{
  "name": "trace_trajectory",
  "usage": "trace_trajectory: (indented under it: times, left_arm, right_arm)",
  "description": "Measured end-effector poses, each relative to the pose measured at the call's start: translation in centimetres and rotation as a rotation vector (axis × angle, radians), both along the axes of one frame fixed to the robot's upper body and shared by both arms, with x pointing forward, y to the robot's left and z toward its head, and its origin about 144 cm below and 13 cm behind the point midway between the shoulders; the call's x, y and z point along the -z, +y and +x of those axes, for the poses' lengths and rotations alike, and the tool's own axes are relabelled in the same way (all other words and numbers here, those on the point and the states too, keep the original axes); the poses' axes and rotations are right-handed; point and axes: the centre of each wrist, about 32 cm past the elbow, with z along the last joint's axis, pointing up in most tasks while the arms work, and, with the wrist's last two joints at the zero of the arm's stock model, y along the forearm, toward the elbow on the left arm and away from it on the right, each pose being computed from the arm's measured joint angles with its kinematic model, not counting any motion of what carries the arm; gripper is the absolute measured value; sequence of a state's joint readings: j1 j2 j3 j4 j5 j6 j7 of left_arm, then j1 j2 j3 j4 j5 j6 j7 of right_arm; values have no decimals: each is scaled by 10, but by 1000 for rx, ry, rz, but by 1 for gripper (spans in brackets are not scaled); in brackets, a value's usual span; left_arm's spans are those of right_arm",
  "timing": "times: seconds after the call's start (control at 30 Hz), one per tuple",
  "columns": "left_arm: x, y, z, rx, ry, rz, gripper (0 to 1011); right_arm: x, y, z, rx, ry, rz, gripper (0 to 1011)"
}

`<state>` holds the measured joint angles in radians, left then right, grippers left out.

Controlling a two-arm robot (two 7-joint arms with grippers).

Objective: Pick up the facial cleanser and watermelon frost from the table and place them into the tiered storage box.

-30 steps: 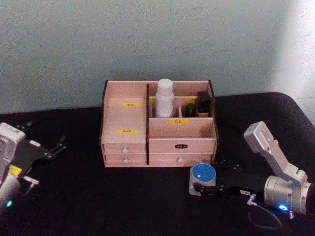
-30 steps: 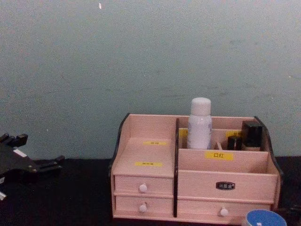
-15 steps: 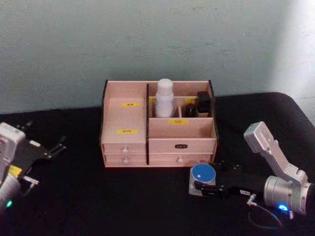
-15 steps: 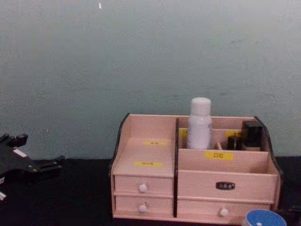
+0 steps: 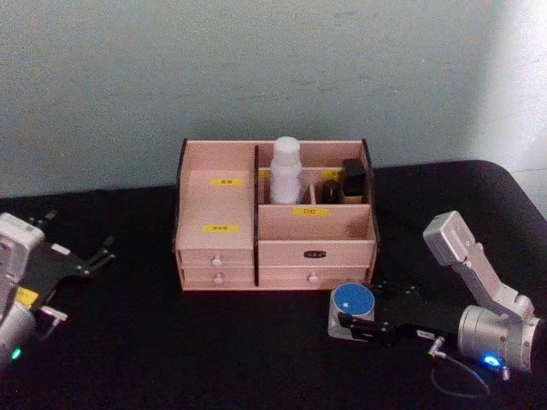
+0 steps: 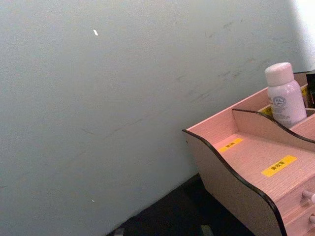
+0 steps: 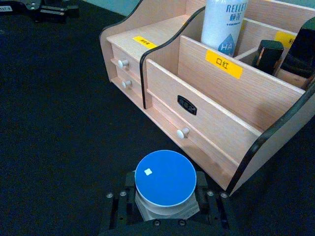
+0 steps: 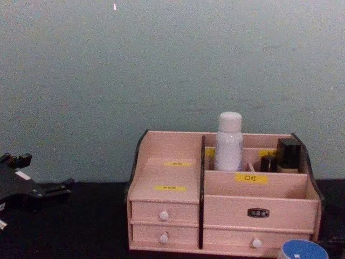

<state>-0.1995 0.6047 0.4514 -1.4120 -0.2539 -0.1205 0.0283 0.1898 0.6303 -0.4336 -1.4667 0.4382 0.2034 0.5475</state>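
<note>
Black table [image 5: 171,359], right pincer [image 7: 166,197] clasping blue-lidded jar [image 7: 166,177], bottle [image 7: 224,24] lettering legible at wrist

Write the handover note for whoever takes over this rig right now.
Left gripper: open, empty, parked at the left of the table.
Right gripper: low in front of the box, apparently shut on the blue-lidded jar.
Jar: on the table before the box's right drawers, not yet lifted.
Done: the white bottle stands upright in a rear compartment of the box.
Left: lift the jar, set it in a compartment, release.
</note>
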Motion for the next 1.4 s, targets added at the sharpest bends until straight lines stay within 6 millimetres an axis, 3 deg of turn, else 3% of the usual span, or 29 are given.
trace_trajectory:
  times: [0.77, 1.03, 1.4]
  left_arm:
    - [0, 0, 0, 0, 0, 0, 1001]
    - [0, 0, 0, 0, 0, 0, 1001]
    - [0, 0, 0, 0, 0, 0, 1001]
  right_arm:
    - [-10, 3, 2, -57, -50, 4, 708]
    - [-43, 38, 34, -160, -156, 64, 707]
    - [-49, 41, 41, -157, -169, 85, 707]
